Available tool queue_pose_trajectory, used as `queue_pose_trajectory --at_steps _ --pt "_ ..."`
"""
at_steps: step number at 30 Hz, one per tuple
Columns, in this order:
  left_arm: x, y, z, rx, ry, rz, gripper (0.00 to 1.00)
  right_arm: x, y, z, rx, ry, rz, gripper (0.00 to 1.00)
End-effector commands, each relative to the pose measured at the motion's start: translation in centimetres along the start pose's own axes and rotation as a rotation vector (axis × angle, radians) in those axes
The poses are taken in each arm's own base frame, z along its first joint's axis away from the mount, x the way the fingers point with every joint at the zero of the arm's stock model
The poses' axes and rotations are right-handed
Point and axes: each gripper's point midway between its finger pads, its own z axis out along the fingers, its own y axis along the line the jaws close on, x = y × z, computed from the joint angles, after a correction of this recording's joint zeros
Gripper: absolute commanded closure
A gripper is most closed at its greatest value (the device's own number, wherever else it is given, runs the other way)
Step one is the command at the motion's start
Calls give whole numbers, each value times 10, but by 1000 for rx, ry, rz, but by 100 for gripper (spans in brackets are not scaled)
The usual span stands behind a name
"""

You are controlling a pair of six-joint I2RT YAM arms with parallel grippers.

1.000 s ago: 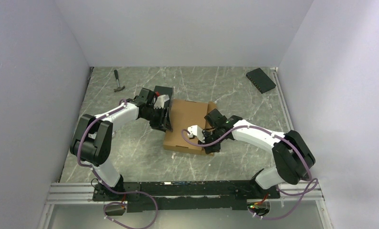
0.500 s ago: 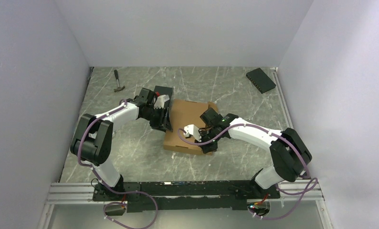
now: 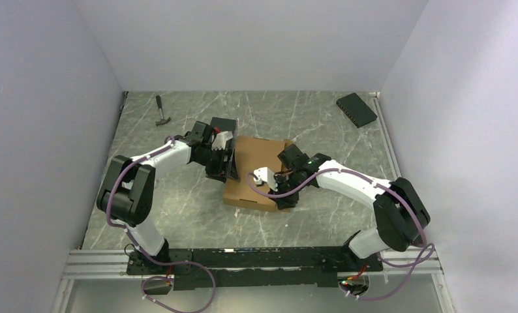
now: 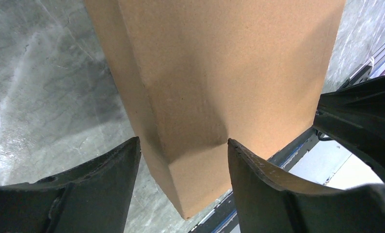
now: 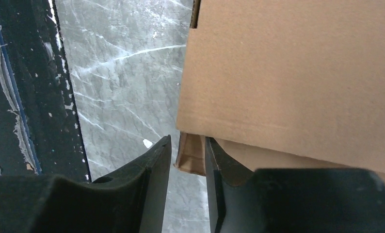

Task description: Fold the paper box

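Cardboard box (image 3: 256, 171) sits mid-table (image 3: 178, 202), btwn my two arms, w/ its lid (image 5: 287, 68) lying flat on top. L gripper (image 3: 225, 166) is at the box's left side. In the wrist view its fingers (image 4: 108, 179) stand wide apart w/ the box's corner in the gap, and I see no squeeze on it. I reckon I'm parked there to brace the box so it can't slide while the other side gets worked.

R gripper (image 3: 282, 197) is low at the near right corner, jaws only a little apart. A thin flap (image 5: 190, 153) pokes out under the lid and lies btwn them. It seems to touch the right-hand finger, w/ a sliver of gap on the other side, so I'd call it straddled, not pinched. Prob. that flap wants tucking in or pressing home. The fold looks near done, this corner excepted. Risk: push too hard & the box skates toward the L side.
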Motion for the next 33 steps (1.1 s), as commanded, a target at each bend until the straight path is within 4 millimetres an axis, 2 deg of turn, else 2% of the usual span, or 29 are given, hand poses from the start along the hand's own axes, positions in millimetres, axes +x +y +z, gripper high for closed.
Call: queue_pose_trajectory --at_steps 1,6,11,14,16,22,26,30,33 --pt "-13 -11 -15 29 -56 22 28 -17 -2 -19 4 -83 -48 62" --pt "-25 -16 -37 49 -139 41 23 -19 1 -38 -10 -147 -57 57" --pt "-41 -16 -85 -24 -312 87 18 -27 -3 -61 8 -249 -31 56" --pt "-41 -23 -114 -68 -446 102 13 -30 -11 -77 67 -321 5 54" --pt "-33 -32 -127 -47 -526 85 10 -35 -18 -90 119 -379 19 51" --pt "10 -38 -127 74 -623 -123 2 -41 -43 -118 259 -494 113 41" --pt "26 -42 -128 151 -662 -263 4 -42 -62 -129 331 -527 187 39" --pt "41 -45 -127 223 -668 -370 12 -44 -80 -141 389 -565 240 35" --pt "50 -44 -122 246 -651 -421 28 -51 -90 -150 334 -619 284 34"
